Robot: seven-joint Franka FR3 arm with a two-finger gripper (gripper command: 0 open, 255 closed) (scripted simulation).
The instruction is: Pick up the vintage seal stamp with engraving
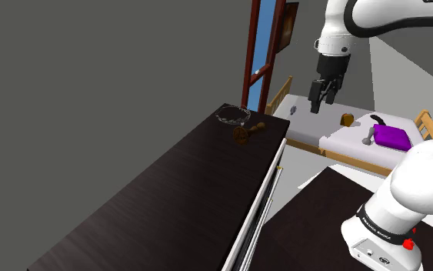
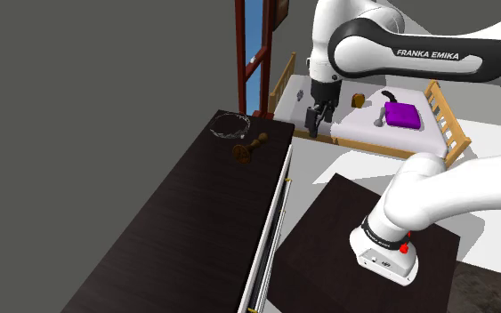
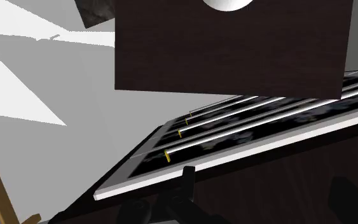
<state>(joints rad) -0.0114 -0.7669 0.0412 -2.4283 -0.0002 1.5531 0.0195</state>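
The seal stamp (image 1: pixel 243 135) is a small brown piece with a turned handle, lying on its side near the far end of the dark dresser top (image 1: pixel 168 200). In the second exterior view the stamp (image 2: pixel 245 150) lies just before a silvery ring-shaped chain (image 2: pixel 230 125). My black gripper (image 1: pixel 322 98) hangs high in the air beyond the dresser's far corner, toward the shoulder view's right of the stamp and well apart from it. Its fingers stand open with nothing between them. The second exterior view shows the gripper (image 2: pixel 314 123) over the floor beside the bed.
The dresser's drawer fronts (image 3: pixel 247 133), white-edged with small yellow pulls, run along its side. My dark stand (image 1: pixel 322 223) sits next to them. Beyond are a wooden-framed bed (image 1: pixel 361 146) with a purple cushion (image 1: pixel 391 137) and a red-brown door frame (image 1: pixel 257 54).
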